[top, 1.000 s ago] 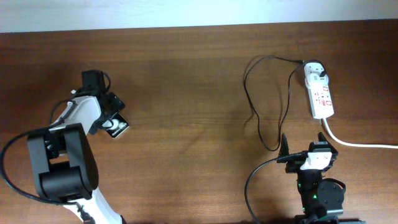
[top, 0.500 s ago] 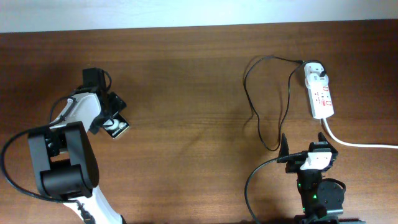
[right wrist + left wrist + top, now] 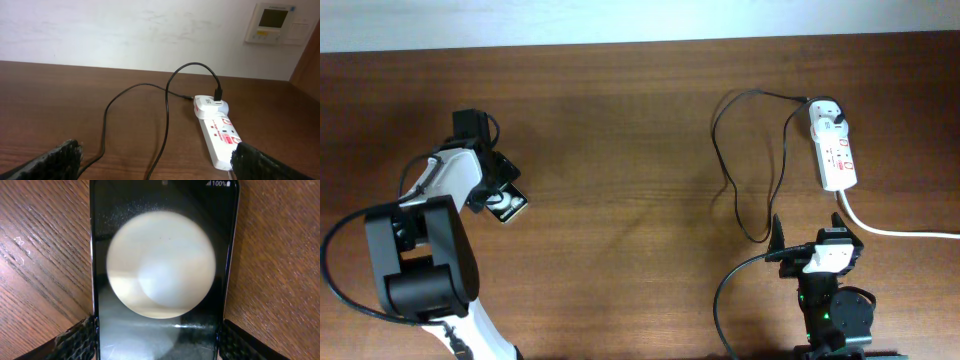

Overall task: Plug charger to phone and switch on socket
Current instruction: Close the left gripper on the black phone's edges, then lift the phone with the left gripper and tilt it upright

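The phone (image 3: 508, 205) lies flat at the table's left, a black slab with a lit screen. In the left wrist view the phone (image 3: 160, 270) fills the middle, showing a large pale round glare. My left gripper (image 3: 492, 190) is shut on its two long edges, with the fingers (image 3: 75, 340) pressed to its sides. The charger cable (image 3: 730, 180) loops on the right from a white adapter (image 3: 828, 112) plugged into the socket strip (image 3: 838, 160). Its tip (image 3: 190, 97) lies by the adapter (image 3: 210, 106). My right gripper (image 3: 807, 232) is open and empty, just short of the cable loop (image 3: 167, 120) and the strip (image 3: 222, 140).
A thick white cord (image 3: 890, 230) runs from the strip to the right edge of the table. A white wall stands behind the table's far edge, with a control panel (image 3: 275, 22) on it. Bare wood (image 3: 620, 170) lies between the two arms.
My left gripper's fingers have drawn in a little against the phone's sides. The phone, the cable and the right arm have not moved.
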Robot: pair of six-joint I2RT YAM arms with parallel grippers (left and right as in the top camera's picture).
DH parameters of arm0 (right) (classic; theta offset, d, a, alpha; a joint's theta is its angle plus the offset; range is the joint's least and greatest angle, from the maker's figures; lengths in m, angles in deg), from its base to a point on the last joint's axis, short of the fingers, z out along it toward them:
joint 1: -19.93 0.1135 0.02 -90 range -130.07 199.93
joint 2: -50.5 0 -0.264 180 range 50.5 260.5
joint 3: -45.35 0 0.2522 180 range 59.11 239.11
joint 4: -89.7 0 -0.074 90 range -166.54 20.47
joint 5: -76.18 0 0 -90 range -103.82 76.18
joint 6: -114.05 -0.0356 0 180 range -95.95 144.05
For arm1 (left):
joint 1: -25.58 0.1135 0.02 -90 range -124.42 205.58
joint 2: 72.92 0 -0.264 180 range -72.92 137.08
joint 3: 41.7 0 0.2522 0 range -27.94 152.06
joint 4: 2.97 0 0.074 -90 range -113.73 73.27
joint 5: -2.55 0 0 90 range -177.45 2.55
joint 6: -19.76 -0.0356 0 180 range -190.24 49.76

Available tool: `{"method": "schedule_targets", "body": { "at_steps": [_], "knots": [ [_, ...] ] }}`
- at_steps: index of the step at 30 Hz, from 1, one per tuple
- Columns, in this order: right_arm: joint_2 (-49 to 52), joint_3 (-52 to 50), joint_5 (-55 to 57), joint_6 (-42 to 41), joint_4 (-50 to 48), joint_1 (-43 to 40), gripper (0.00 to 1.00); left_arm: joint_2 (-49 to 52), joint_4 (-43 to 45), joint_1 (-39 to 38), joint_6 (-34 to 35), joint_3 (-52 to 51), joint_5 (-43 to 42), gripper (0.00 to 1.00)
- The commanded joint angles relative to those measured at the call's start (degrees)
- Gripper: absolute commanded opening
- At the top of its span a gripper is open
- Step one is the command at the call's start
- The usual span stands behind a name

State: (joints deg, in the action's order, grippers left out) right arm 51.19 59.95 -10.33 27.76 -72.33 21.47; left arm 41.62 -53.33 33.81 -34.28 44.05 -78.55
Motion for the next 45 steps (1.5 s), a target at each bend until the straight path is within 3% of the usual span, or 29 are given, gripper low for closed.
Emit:
{"method": "schedule_targets", "body": {
  "at_steps": [1,12,25,34,45],
  "knots": [
    [-0.44,-0.52,-0.28,0.37,0.17,-0.04,0.99,6.71,-5.31,-0.57,0.46,-2.29,-6.16,0.68],
    [-0.44,-0.52,-0.28,0.37,0.17,-0.04,0.99,4.13,-17.79,-0.57,0.46,9.14,-6.19,0.66],
    [-0.44,-0.52,-0.28,0.37,0.17,-0.04,0.99,-24.22,-30.62,-0.57,0.46,9.18,-10.78,0.66],
    [-0.44,-0.52,-0.28,0.37,0.17,-0.04,0.99,-36.33,-33.9,-0.57,0.46,9.18,-18.27,0.67],
    [-0.44,-0.52,-0.28,0.37,0.17,-0.04,0.99,-43.52,-38.1,-0.57,0.48,9.18,-24.83,0.68]
  ]
}}
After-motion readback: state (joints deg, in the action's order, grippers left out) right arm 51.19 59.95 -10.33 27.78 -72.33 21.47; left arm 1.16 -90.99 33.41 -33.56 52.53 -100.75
